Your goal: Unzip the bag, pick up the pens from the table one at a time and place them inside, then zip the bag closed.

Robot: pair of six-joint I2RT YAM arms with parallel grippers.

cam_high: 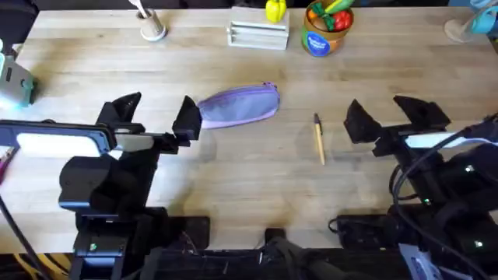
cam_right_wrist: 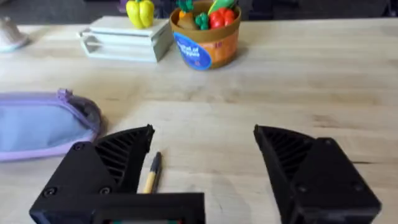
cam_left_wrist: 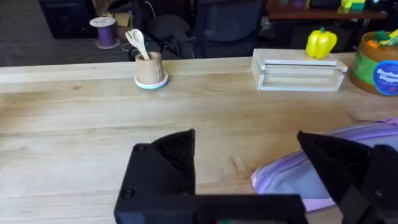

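Note:
The lavender bag (cam_high: pixel 240 105) lies flat on the table (cam_high: pixel 257 179) near the middle, its zipper pull at its right end (cam_right_wrist: pixel 64 94). My left gripper (cam_high: pixel 156 117) stands open just left of the bag, one finger close to the bag's left end (cam_left_wrist: pixel 292 177). A tan pen with a black tip (cam_high: pixel 319 138) lies on the wood right of the bag. To the pen's right my right gripper (cam_high: pixel 385 117) is open with nothing between its fingers; in the right wrist view the pen (cam_right_wrist: pixel 151 174) shows beside one finger.
Along the far edge stand a cup with a spoon (cam_high: pixel 152 27), a white rack (cam_high: pixel 258 35) with a yellow pepper toy (cam_high: pixel 275 10), and an orange tub of toy vegetables (cam_high: pixel 327 29). Something reddish lies at the left edge (cam_high: pixel 6 159).

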